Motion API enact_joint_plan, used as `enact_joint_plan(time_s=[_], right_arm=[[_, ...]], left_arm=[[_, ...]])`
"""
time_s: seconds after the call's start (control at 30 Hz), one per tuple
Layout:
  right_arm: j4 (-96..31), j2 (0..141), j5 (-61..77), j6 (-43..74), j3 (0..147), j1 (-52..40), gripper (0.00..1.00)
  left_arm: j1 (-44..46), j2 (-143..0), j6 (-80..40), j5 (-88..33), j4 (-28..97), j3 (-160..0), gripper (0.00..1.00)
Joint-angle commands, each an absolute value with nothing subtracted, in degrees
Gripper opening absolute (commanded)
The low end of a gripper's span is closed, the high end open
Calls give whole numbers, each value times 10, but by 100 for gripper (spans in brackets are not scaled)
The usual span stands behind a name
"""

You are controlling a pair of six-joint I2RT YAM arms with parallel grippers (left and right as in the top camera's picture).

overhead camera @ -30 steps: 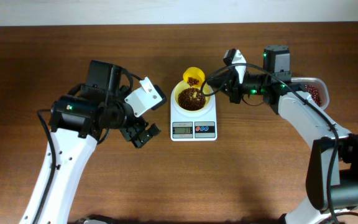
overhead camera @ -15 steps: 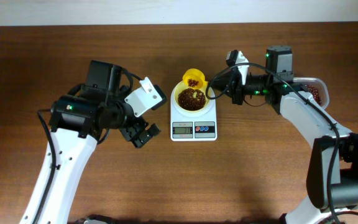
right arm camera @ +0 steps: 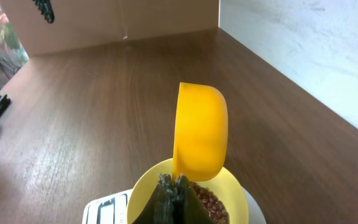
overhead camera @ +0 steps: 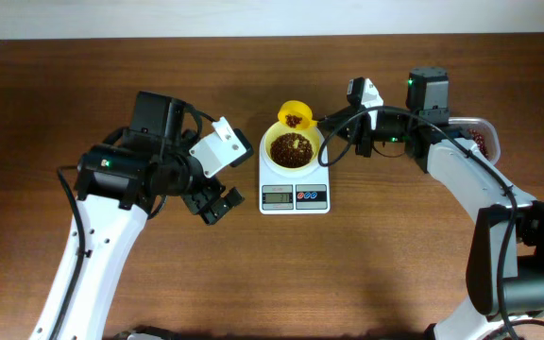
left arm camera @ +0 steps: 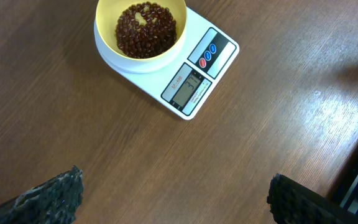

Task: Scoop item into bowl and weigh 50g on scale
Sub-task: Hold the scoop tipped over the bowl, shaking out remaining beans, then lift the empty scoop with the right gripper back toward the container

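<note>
**Beans in bowl, pour under way**

Small dark reddish-brown beans [left arm camera: 145,30] heap in one pale yellow round bowl [left arm camera: 106,34] on one white digital scale [left arm camera: 194,81]. Right gripper [right arm camera: 174,193], jaws clamped on the handle of one bright yellow plastic scoop [right arm camera: 201,130], has drawn back slightly. The scoop stays at the rim, so the pour is likely still going on. Left gripper [left arm camera: 173,196] gapes empty.

The scale's [left arm camera: 211,53] display digits are too small to read. The right arm covers most of the tub [overhead camera: 491,132]. In the right wrist view the bottom edge cuts off the bowl [right arm camera: 140,196], and the right pincer [right arm camera: 174,188] hides the scoop's [right arm camera: 201,130] handle
</note>
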State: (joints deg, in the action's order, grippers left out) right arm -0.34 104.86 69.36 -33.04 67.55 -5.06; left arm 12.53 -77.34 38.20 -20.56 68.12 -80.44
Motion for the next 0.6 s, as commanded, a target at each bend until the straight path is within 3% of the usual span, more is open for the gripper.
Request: enact_joint_plan(time_s=[0.0,0.57], right_arm=[[-4,1054,715,-384,675,-47,4],[44,1054,737,-418,675,-47,4]], left_arm=[[126,-772,387,-206,682,-804,99],[126,-772,387,-206,682,-804,99]])
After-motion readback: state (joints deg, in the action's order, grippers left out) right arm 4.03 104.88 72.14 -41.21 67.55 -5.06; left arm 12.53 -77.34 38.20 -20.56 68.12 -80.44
